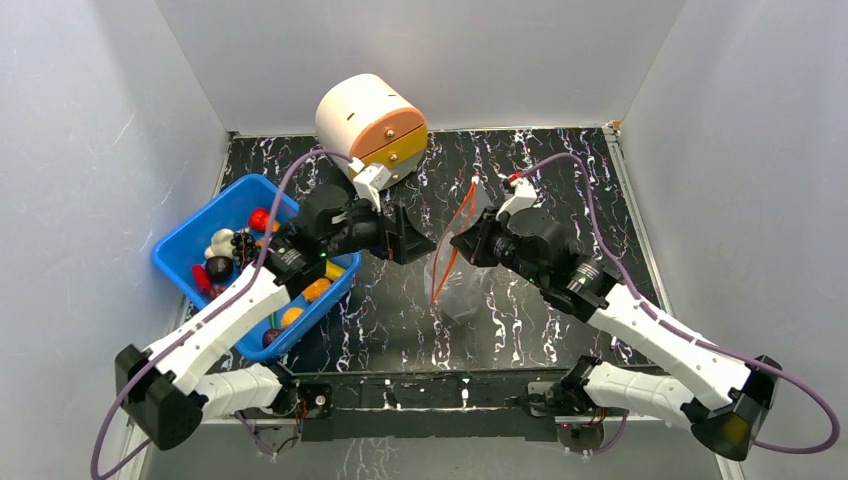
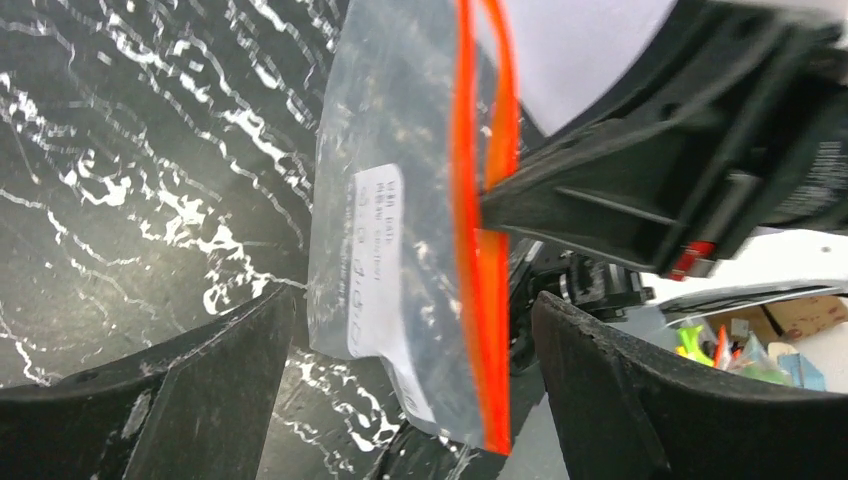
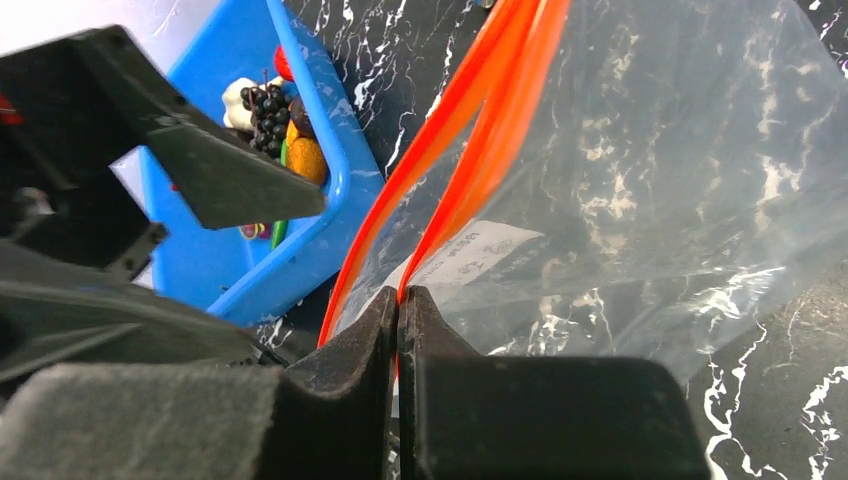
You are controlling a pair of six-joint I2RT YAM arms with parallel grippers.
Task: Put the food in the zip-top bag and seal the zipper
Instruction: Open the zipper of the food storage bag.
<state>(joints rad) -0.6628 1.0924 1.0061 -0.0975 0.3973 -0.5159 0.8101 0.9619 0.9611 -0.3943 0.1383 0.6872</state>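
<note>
Zip-top bag (image 1: 462, 285) first: I see it just right of the table's centre, a clear, crinkly pouch with its mouth lifted off the surface and its lower end hanging above the black, white-veined marble-look table (image 1: 400, 320).

At 9 o'clock on the table sits a blue plastic bin (image 1: 212, 205), rectangular and glossy. At 12 o'clock a cream cylindrical container (image 1: 360, 112) lies tipped, showing orange and yellow faces.

My right gripper (image 3: 398, 300) comes at the zip-top bag from its 3 o'clock, fingers pinched tight together on one lip of the mouth. My left gripper (image 2: 410, 300) sits at the bag's 9 o'clock, spread wide and holding nothing. Its wrist camera shows the pouch between the two dark fingers, touching neither as far as I can tell.

The food is all in the bin: white garlic (image 1: 222, 243), knobbly dark grapes (image 1: 241, 252), a smooth red piece (image 1: 260, 218) and an orange round fruit (image 1: 316, 289).

The bag's white label (image 2: 375, 260) is printed, but I cannot read it. The zipper (image 1: 455, 240), a thin red-orange strip, is parted into two lines along the mouth.
</note>
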